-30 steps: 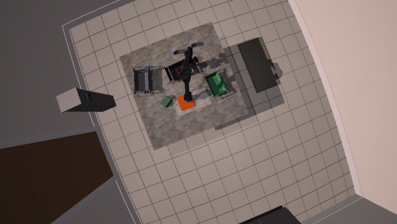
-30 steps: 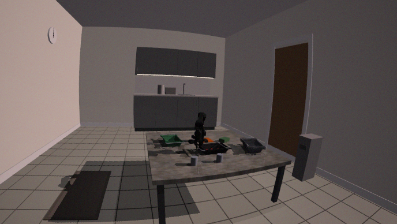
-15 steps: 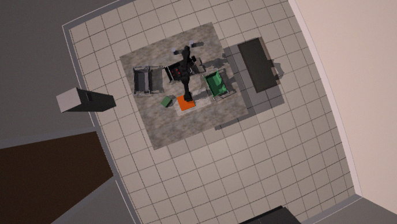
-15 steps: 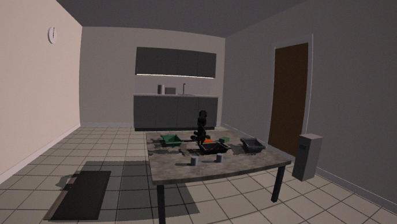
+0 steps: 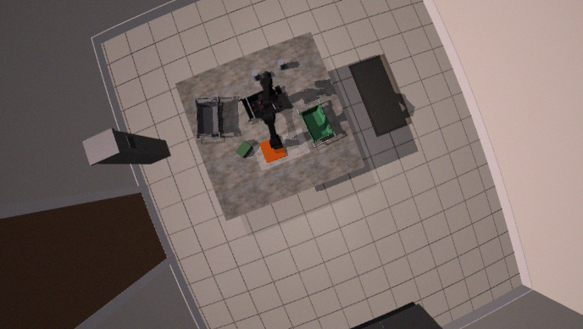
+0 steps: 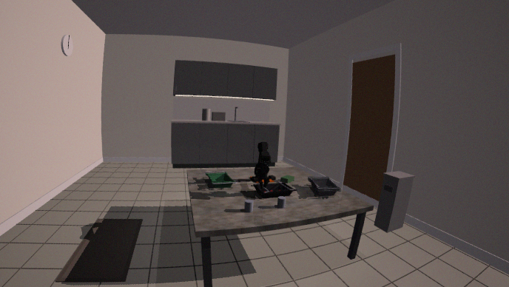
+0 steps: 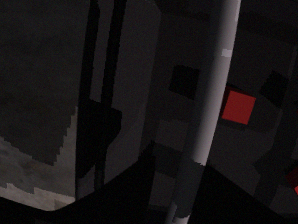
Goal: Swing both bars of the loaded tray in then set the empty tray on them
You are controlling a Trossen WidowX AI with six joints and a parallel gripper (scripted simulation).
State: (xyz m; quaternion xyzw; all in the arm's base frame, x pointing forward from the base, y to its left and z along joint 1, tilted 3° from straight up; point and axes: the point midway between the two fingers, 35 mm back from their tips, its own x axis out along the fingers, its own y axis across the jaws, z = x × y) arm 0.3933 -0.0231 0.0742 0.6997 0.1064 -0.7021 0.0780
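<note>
The loaded tray [image 5: 248, 103] is black, with small red blocks [image 5: 259, 102] [image 7: 238, 107] inside. My gripper [image 6: 263, 186] [image 7: 173, 168] points down at one end of it, with a small gap between its fingertips. One wire bar [image 7: 215, 85] runs through this gap in the wrist view and crosses over the tray floor; no firm grip on it shows. The other bar [image 5: 251, 108] is at the far end; its exact swing is too small to tell. A grey tray [image 5: 207, 119] [image 6: 323, 186] and a green tray [image 5: 315, 123] [image 6: 220, 179] with wire bars stand on either side.
A green block [image 5: 244, 149] [image 6: 288, 179] lies between the grey tray and an orange plate [image 5: 273, 156] at the arm's base. Two grey cylinders [image 5: 281, 64] [image 6: 248, 206] stand near the table edge beyond the loaded tray. The arm hides part of that tray.
</note>
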